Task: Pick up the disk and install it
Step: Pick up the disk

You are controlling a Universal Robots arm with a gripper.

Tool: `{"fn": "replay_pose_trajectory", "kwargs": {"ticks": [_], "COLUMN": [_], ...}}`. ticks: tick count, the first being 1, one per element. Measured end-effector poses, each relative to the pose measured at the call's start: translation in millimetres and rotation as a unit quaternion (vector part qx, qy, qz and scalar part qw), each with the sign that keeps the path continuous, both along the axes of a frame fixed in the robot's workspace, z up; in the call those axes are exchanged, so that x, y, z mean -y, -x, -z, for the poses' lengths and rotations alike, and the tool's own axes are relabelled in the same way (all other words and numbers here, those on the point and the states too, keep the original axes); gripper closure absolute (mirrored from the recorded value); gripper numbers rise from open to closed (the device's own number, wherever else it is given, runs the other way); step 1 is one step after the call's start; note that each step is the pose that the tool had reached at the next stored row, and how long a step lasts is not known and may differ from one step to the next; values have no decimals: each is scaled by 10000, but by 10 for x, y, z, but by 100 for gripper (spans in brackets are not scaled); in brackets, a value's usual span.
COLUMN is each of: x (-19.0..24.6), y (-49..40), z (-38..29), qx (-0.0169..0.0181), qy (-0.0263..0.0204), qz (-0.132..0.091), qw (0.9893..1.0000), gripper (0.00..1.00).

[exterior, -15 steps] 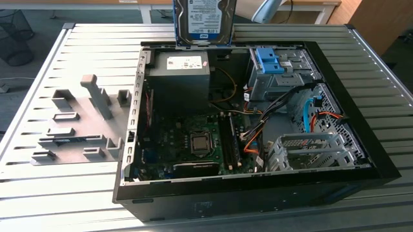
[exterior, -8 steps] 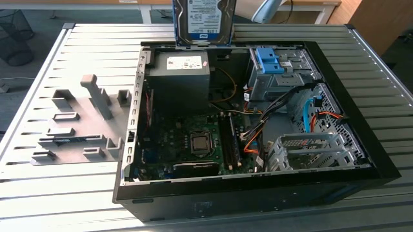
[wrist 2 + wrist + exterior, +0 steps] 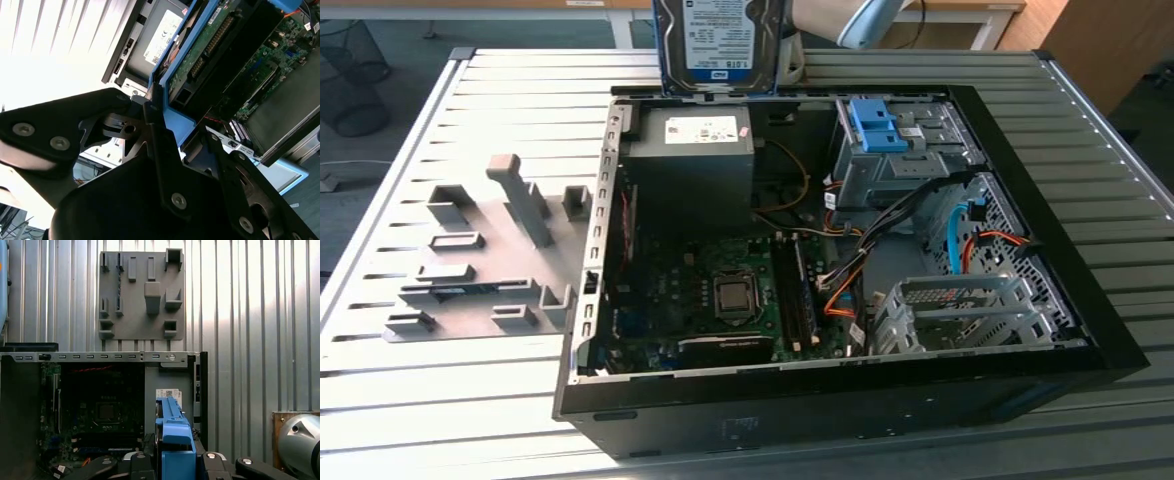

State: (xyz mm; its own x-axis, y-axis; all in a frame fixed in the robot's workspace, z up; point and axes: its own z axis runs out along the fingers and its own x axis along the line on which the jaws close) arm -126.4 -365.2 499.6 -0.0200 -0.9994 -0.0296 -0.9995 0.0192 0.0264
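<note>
The disk point(image 3: 720, 40) hangs upright above the far edge of the open computer case point(image 3: 1014, 370), its white-and-blue label facing the exterior camera and blue rails along its sides. In the second wrist view my gripper point(image 3: 161, 112) is shut on the disk point(image 3: 215, 45), whose green circuit-board underside and blue rail show between the black fingers point(image 3: 150, 130). In the first wrist view the disk's blue edge point(image 3: 175, 437) stands between the gripper's point(image 3: 175, 460) fingers, over the case interior.
Inside the case are a dark grey power supply with a white sticker point(image 3: 700, 150), a motherboard point(image 3: 720, 300), cables and a drive bay holding a bare blue bracket point(image 3: 881, 125). A grey fixture plate point(image 3: 480, 260) lies on the slatted metal table point(image 3: 440, 400) at the exterior view's left.
</note>
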Motion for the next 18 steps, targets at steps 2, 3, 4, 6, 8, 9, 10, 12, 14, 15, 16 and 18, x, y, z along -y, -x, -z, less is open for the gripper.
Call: {"fn": "replay_pose_trajectory", "kwargs": {"ticks": [2,3,4,6,8,9,10,12,14,15,16,18], "x": [0,0,0,1,28,44,72,135,187,203,217,251], "y": [2,3,3,5,6,5,5,5,5,5,5,5], "z": [0,0,0,0,-1,0,0,1,0,1,1,1], "qx": [0,0,0,0,-1,0,-1,0,0,0,0,0], "qy": [0,0,0,0,1,0,0,1,4,6,9,15], "qz": [0,0,0,0,0,0,0,0,0,2,4,8], "qw": [10000,10000,10000,10000,10000,10000,10000,10000,10000,10000,10000,10000], "gripper": [63,63,63,63,63,63,63,63,63,63,63,63]}}
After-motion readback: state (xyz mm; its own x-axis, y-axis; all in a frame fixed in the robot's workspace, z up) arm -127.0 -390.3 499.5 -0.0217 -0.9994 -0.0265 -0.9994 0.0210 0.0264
